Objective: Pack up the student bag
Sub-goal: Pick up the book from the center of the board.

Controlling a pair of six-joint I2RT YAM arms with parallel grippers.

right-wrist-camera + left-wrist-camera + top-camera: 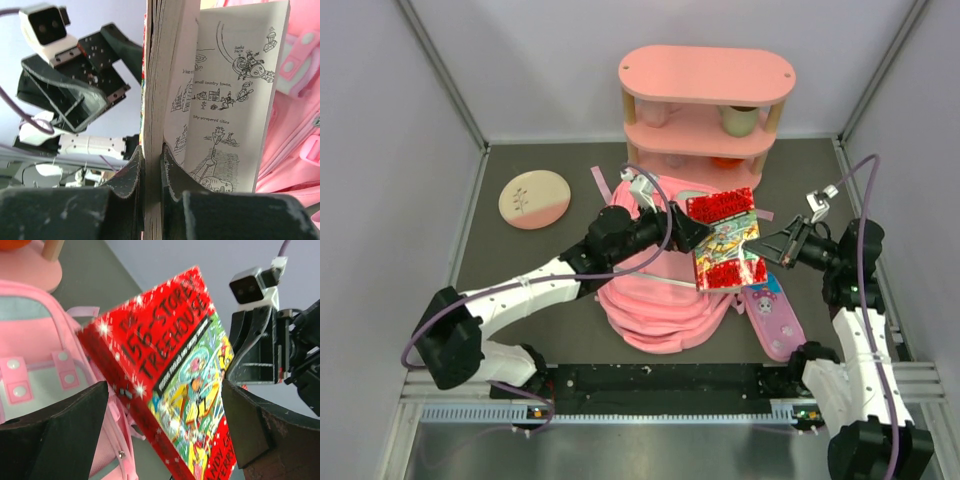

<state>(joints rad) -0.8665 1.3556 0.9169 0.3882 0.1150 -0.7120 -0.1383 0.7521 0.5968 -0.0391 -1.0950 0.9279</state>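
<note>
A red book (725,240) with a bright cartoon cover hangs tilted above the student bag (660,310), a large pink backpack lying in the middle of the table. My right gripper (761,247) holds the book from the right. In the right wrist view the right gripper (152,165) is shut on a block of the book's pages (225,90), with one loose page fanned out. My left gripper (692,230) is at the book's left edge. The left gripper (165,430) is wide open with the book (170,370) between its fingers (65,425). The bag (30,340) lies below.
A pink three-tier shelf (705,100) with a cup (740,120) stands behind the bag. A round pink-and-cream plate (533,198) lies at the back left. A purple-pink pencil case (772,318) lies to the right of the bag, beside the right arm. Grey walls enclose the table.
</note>
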